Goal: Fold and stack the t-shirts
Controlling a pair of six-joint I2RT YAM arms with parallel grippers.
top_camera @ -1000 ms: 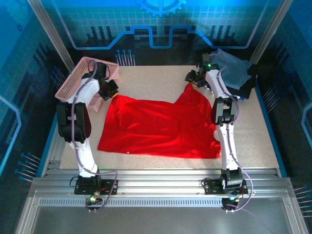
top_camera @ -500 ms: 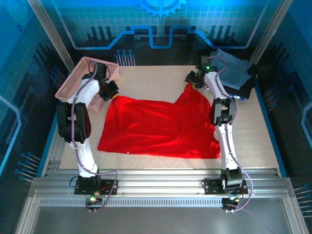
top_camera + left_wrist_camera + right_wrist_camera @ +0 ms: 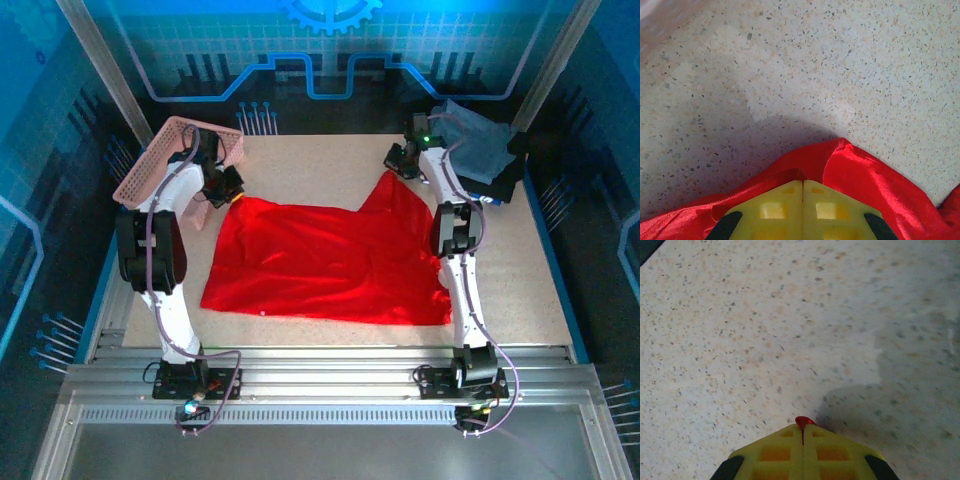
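Red t-shirt [image 3: 330, 260] lies spread, wrinkled (glossy, far-right corner peaked).

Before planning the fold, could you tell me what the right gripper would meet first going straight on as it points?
Likely the bare table: nothing else lies ahead of the right gripper, shut on the red t-shirt, though depth is unclear.

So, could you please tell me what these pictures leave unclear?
- Top view: the red t-shirt shows no print; its underside is hidden.
- Top view: the folded shirts sit partly behind the right arm; their count is unclear.
- Top view: the left arm covers part of the pink basket; contents unclear.
- Right wrist view: the right tool hides the cloth it pinches.
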